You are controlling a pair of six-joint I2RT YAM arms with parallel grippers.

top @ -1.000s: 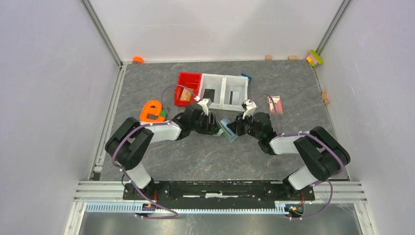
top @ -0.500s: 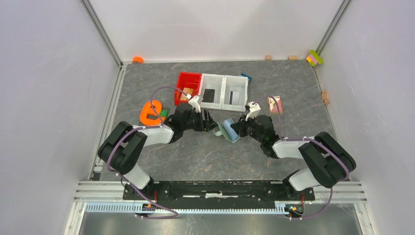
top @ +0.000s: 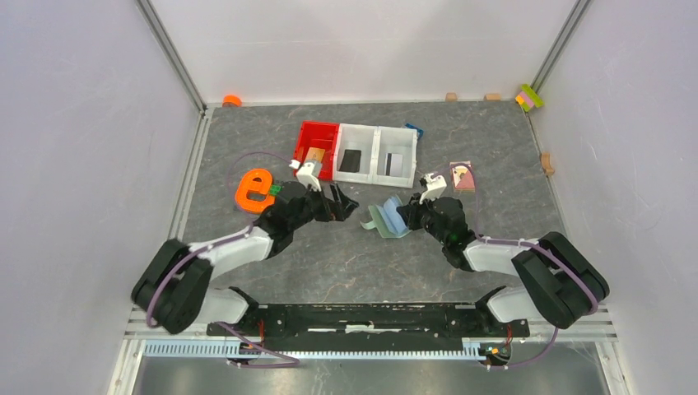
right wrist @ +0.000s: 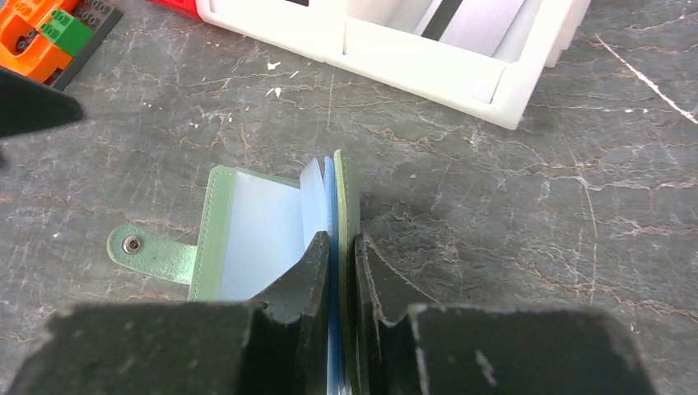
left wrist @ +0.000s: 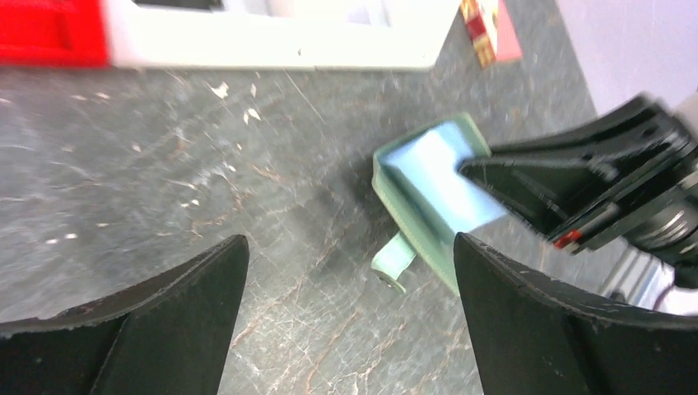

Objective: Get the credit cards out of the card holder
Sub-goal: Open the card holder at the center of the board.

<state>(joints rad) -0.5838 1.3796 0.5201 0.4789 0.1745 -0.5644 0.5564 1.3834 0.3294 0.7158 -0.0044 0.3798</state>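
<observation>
Left hand [top: 344,202] now back, apart; right hand [right wrist: 341,240] clamped on flap of open, pale-pocketed card holder [right wrist: 247,230].

card holder [right wrist: 212,222]: matt leather-look | table [right wrist: 535,247]: scuffed stone-look | bins [right wrist: 428,70]: smooth plastic

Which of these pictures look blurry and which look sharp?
Left wrist view: soft and smeared, the card holder and white bin lack crisp edges. Right wrist view: sharp, veins in the table and the snap tab clear. Top view: even light, faint shadows.
</observation>
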